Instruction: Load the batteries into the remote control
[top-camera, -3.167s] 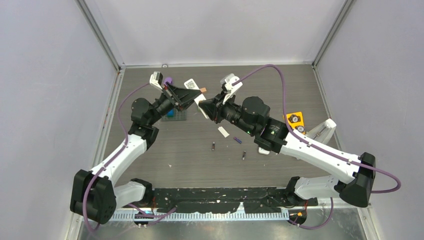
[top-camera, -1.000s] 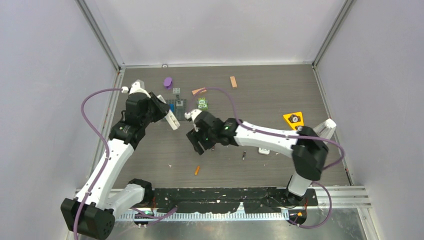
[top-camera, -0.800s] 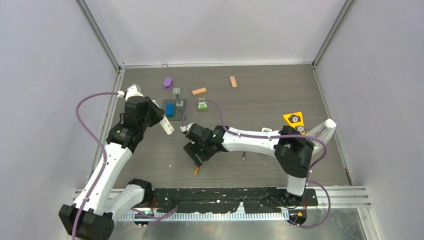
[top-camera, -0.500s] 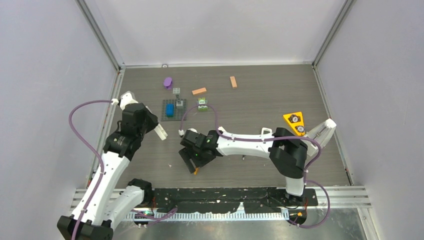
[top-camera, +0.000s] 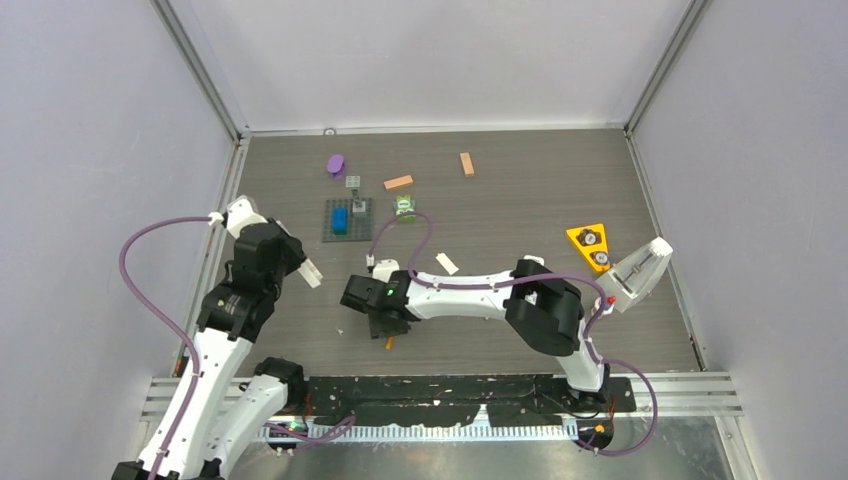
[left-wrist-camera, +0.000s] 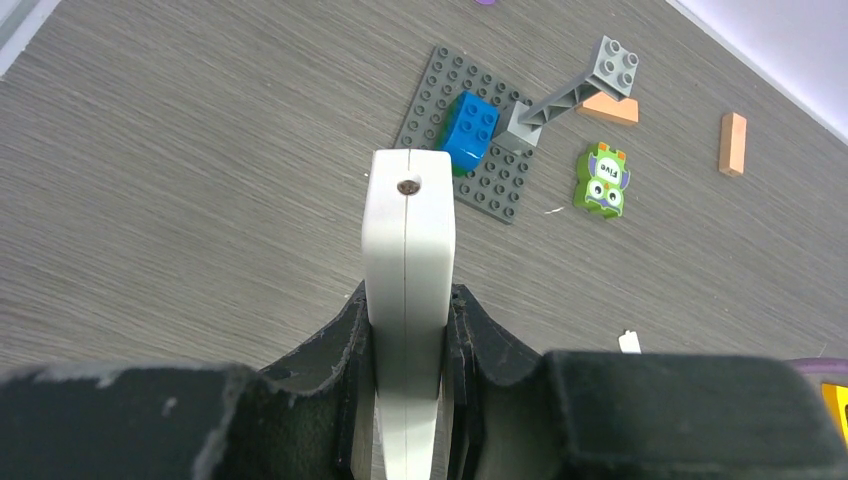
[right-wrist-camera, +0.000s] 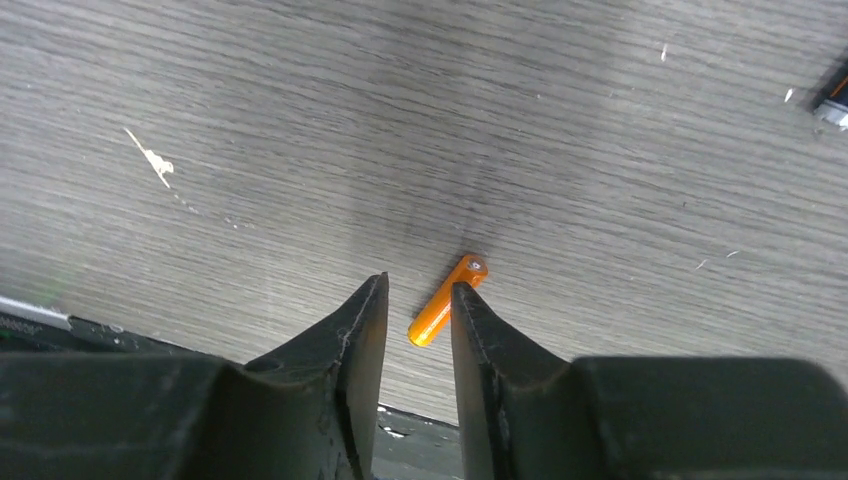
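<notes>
Around the work zone, a grey studded baseplate (top-camera: 358, 230) carrying a blue brick (top-camera: 340, 219), a green owl-faced block (top-camera: 404, 207) and an orange-tan rectangular block (top-camera: 398, 182) are lying at 12 o'clock of the right gripper (top-camera: 385, 325), well apart from it. The left gripper (left-wrist-camera: 410, 300) is clamping a white plastic remote control (left-wrist-camera: 410, 220) edge-on. The right gripper's jaws are standing narrowly parted (clamping nothing). A small orange cylindrical battery (right-wrist-camera: 446, 300) is lying flat on the wood-grain table (right-wrist-camera: 250, 120), its near end sitting between the fingertips and its body pointing toward 1 o'clock, with a metal cap showing at the far tip.

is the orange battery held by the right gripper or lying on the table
Lying on the table: the orange battery rests flat, with the right gripper at one end, jaws apart, not clamped.
</notes>
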